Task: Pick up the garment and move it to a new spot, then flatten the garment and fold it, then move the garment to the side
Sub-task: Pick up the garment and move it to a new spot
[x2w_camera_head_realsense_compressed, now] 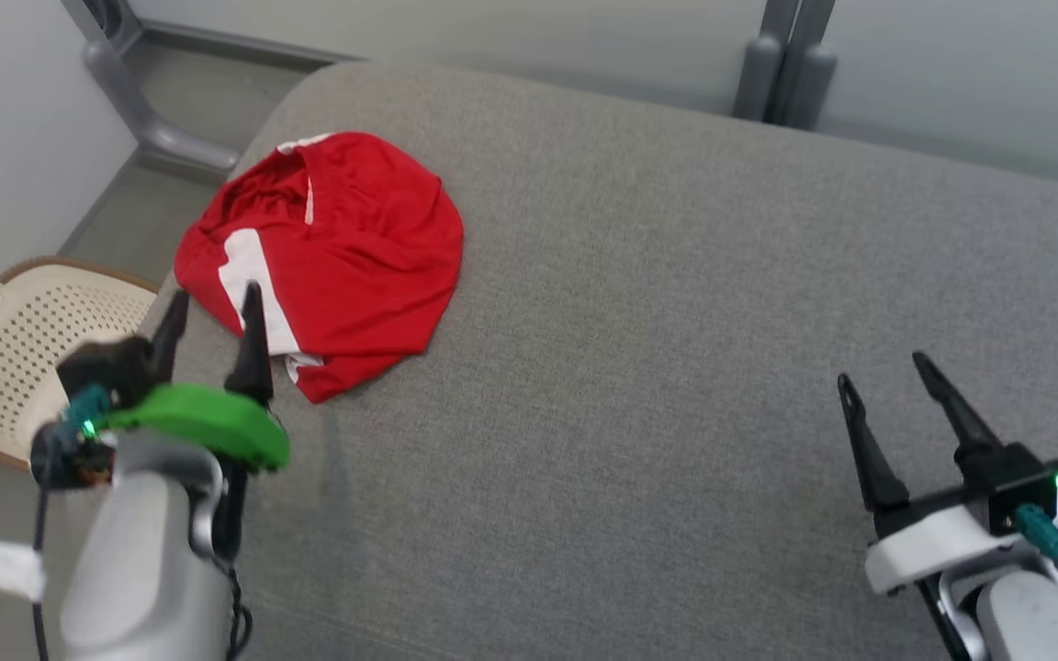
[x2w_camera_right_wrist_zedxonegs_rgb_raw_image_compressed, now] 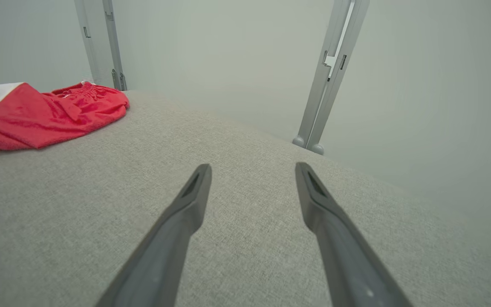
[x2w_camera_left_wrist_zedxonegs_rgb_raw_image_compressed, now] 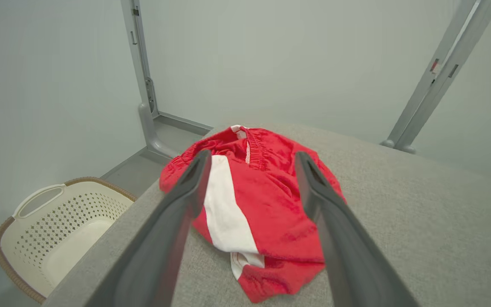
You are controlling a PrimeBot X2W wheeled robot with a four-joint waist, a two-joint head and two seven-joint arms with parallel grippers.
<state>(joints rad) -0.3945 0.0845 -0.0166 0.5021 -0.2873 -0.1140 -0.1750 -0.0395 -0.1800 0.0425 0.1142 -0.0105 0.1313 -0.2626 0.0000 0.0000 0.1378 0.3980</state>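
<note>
Head view: at far left a cream perforated basket (x2w_camera_head_realsense_compressed: 24,340) stands beside the grey padded surface (x2w_camera_head_realsense_compressed: 676,303). Next the left gripper (x2w_camera_head_realsense_compressed: 217,292), fingers spread wide and empty, points at the near edge of the crumpled red garment (x2w_camera_head_realsense_compressed: 354,239) with its white stripe, lying near the surface's left edge. Well apart at lower right, the right gripper (x2w_camera_head_realsense_compressed: 883,367) is equally wide, holding nothing

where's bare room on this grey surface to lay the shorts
Bare: the grey surface from the red shorts rightward to the right end effector, and the near strip between both end effectors. Crowded: the left corner, where the shorts lie bunched with the left end effector just before them.
</note>
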